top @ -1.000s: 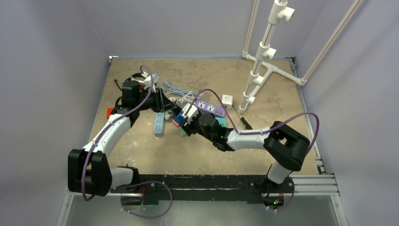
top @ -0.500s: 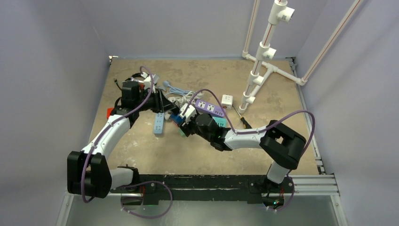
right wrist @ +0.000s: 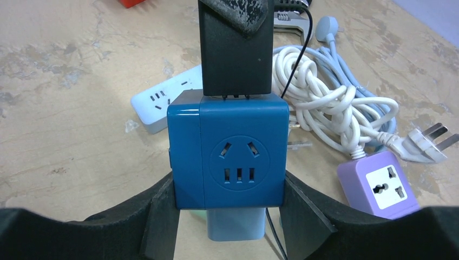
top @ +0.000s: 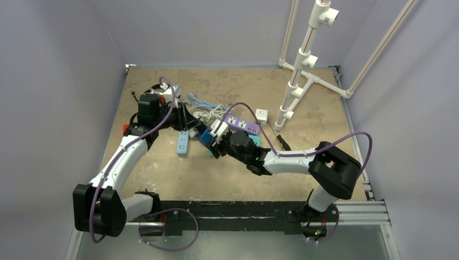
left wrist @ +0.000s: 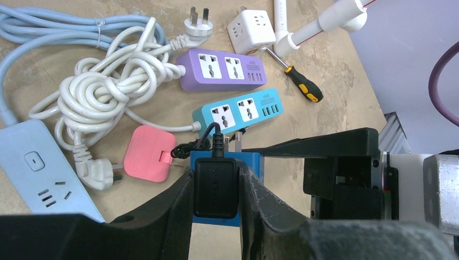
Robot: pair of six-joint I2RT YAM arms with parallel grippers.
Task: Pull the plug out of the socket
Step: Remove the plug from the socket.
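Over the cluttered worktop (top: 227, 179), the left end effector (left wrist: 216, 179) is clamping the black plug (left wrist: 215, 197), which is sitting in the blue cube socket (right wrist: 230, 154) that the right end effector (right wrist: 228, 201) is gripping. The pull should be going straight out, without twisting.

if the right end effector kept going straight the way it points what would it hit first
Most likely the black rectangular plug, seated on the far face of the blue plastic cube socket that the right end effector holds; the left end effector is clamped on that plug.
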